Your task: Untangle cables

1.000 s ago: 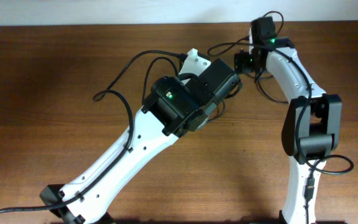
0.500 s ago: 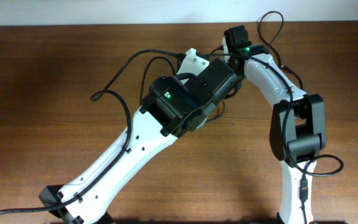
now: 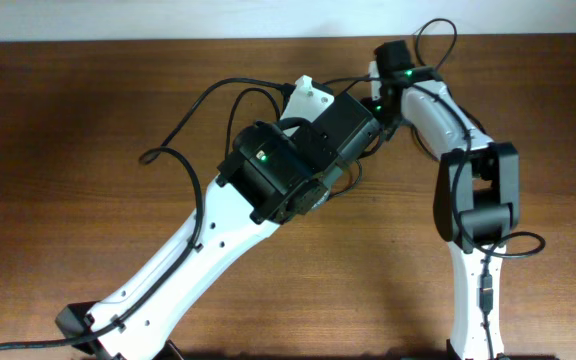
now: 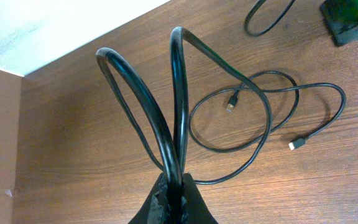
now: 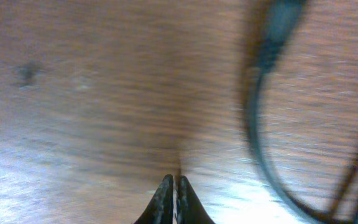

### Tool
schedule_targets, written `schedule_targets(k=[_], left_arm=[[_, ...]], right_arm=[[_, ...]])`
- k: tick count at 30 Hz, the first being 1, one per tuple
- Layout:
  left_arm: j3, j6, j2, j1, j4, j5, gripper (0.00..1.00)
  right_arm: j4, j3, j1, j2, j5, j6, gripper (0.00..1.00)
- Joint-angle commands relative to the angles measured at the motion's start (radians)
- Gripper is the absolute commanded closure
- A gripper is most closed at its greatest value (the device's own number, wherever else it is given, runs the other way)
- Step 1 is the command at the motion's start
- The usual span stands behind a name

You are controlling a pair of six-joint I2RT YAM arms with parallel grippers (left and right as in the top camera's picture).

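Observation:
In the left wrist view my left gripper (image 4: 178, 180) is shut on the cables (image 4: 166, 124). Two thick black strands rise from its jaws in tall arches. Behind them a thinner cable (image 4: 263, 102) lies in loose loops on the wood, with one small plug (image 4: 230, 104) inside the loop and another plug (image 4: 295, 144) at its right end. My right gripper (image 5: 173, 179) is shut with nothing between its fingers, low over the table. A blurred cable (image 5: 253, 130) curves to its right. Overhead, the left wrist (image 3: 343, 130) hides most of the cables, and the right wrist (image 3: 393, 65) sits close beside it.
The brown wooden table (image 3: 88, 230) ends at a pale wall along the far edge (image 3: 168, 20). The right arm's elbow (image 3: 478, 190) stands at right. The arms' own black cables (image 3: 183, 125) arc off the left arm and above the right wrist (image 3: 433, 30).
The right gripper has gone from open to shut. Its wrist has swung left, up against the left wrist. The left arm has shifted slightly left, still holding the cables.

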Motion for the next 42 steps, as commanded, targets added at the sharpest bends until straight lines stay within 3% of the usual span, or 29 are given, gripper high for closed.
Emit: schedule_targets(k=[1,14,19,25,26,27,28,31,32,33,34,42], left_arm=[[0.024,0.007,-0.031,0.003,-0.019,-0.011,1.0],[0.024,-0.011,-0.031,0.003,-0.022,0.008,1.0],[0.026,-0.01,-0.031,0.003,-0.005,0.008,1.0],[0.026,-0.011,-0.031,0.003,0.003,0.004,1.0],[0.026,-0.01,-0.031,0.003,0.008,0.004,1.0],[0.026,-0.011,-0.031,0.003,0.01,0.006,1.0],[0.026,-0.011,-0.031,0.003,0.01,0.008,1.0],[0.028,0.016,-0.031,0.004,0.084,0.043,1.0],[0.028,0.047,-0.031,0.011,0.129,0.088,1.0],[0.028,0.119,-0.019,0.042,0.246,0.201,1.0],[0.028,0.126,-0.012,0.06,0.298,0.207,1.0],[0.028,0.175,0.09,0.15,0.475,0.384,1.0]], right_arm=[[0.0,0.033,-0.071,0.019,-0.003,-0.011,0.96],[0.007,0.034,-0.436,0.022,0.013,-0.098,0.96],[-0.056,0.073,-0.362,0.0,0.005,-0.11,0.96],[-0.269,0.297,-0.186,-0.023,0.008,-0.169,0.96],[-0.294,0.326,-0.151,-0.03,0.018,-0.168,0.81],[-0.34,0.376,-0.111,-0.04,0.029,-0.167,0.42],[-0.375,0.417,-0.091,-0.049,0.041,-0.168,0.41],[-0.525,0.548,-0.069,-0.114,0.085,-0.167,0.41],[-0.59,0.592,-0.076,-0.156,0.093,-0.167,0.48],[-0.632,0.616,-0.087,-0.204,0.101,-0.167,0.91],[-0.651,0.624,-0.098,-0.245,0.129,-0.164,0.96],[-0.668,0.625,-0.269,-0.657,0.143,-0.16,0.96]])
